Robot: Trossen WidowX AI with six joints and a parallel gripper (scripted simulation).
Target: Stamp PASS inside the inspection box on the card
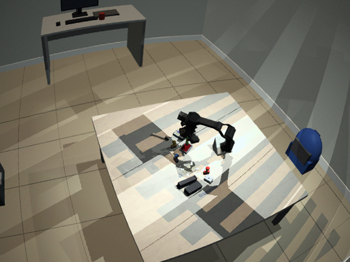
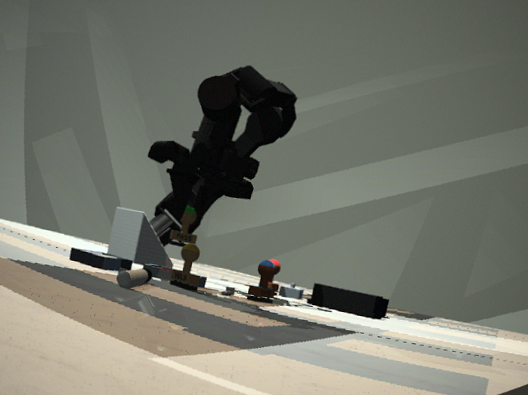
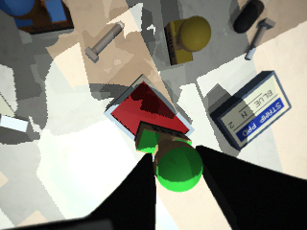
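My gripper [image 1: 187,137] [image 2: 191,206] [image 3: 174,155] is shut on the green-knobbed PASS stamp [image 2: 183,236] [image 3: 179,169], gripping it by the handle. The stamp is upright and raised in the air. In the wrist view its base overlaps the near edge of the open red ink pad [image 1: 186,148] [image 3: 144,107]. The stamp's underside is hidden. The pale card [image 1: 188,171] lies on the bench between the blue-knobbed stamp and the black boxes; its inspection box cannot be made out.
A yellow-knobbed stamp [image 1: 173,144] [image 2: 190,252] [image 3: 195,34], a blue-knobbed stamp [image 1: 176,157] and a red-knobbed stamp [image 1: 206,170] stand nearby. A closed blue stamp pad [image 3: 251,110], bolts [image 3: 105,42], a rod-like tool [image 1: 159,136], black boxes [image 1: 193,188] [image 2: 349,301] and a pale wedge [image 2: 125,233] surround them.
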